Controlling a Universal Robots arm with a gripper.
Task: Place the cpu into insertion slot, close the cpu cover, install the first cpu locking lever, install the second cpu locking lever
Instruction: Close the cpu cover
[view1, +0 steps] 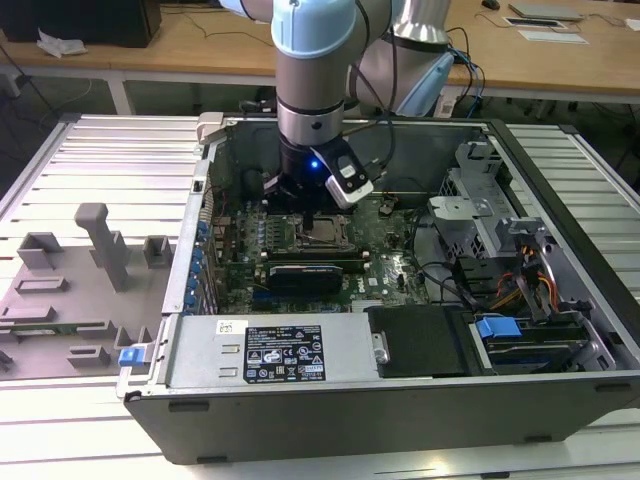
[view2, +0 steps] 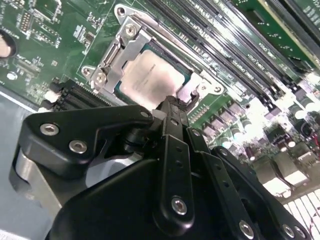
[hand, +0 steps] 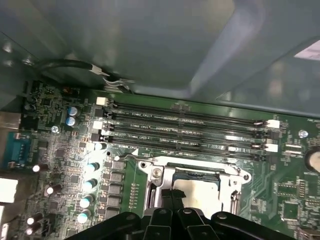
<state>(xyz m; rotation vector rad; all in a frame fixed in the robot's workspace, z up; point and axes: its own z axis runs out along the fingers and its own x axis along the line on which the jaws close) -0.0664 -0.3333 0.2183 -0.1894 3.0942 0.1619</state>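
Pale wooden desks (view1: 190, 45) behind a ribbed metal table (view1: 100, 160)

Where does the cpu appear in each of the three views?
Exterior view: the cpu sits mid-motherboard inside the grey case.
Second wrist view: pale square just beyond the gripper.
First wrist view: pale patch between gripper and memory slots.
Shared landmark: the long black memory slots.

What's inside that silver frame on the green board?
The cpu, its pale metal top showing. The gripper hides one edge of it, and whatever lies beneath it cannot be seen.
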